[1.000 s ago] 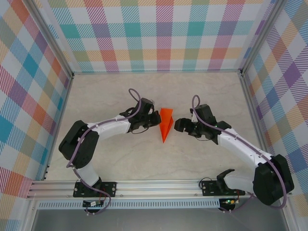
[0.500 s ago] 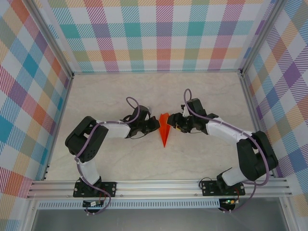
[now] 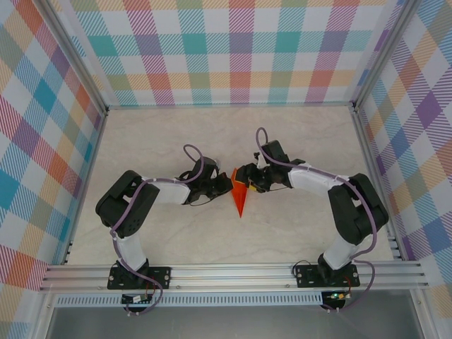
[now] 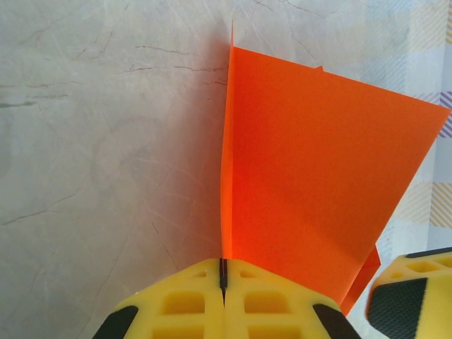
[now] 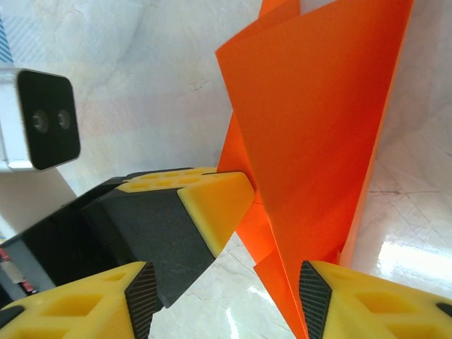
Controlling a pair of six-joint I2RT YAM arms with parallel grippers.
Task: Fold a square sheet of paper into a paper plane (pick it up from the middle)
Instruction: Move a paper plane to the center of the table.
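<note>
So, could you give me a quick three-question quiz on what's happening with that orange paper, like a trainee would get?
1. True or false: the left gripper is pinched shut on the paper plane.
2. The jaws of the right gripper are: A) shut flat on the table, B) apart, with paper between them, C) holding a pen.
3. Seen from above, does the plane's sharp tip point toward the arms' bases or away from them?
Key: 1 true; 2 B; 3 toward the bases.

bright orange paper plane (image 3: 240, 201), pale cream marbled table (image 3: 162, 134), pastel plaid walls (image 3: 240, 49) in teal, pink, orange and purple, white and black arms (image 3: 168, 191), purple cables (image 3: 187, 147), yellow fingers (image 4: 183, 304)
</note>
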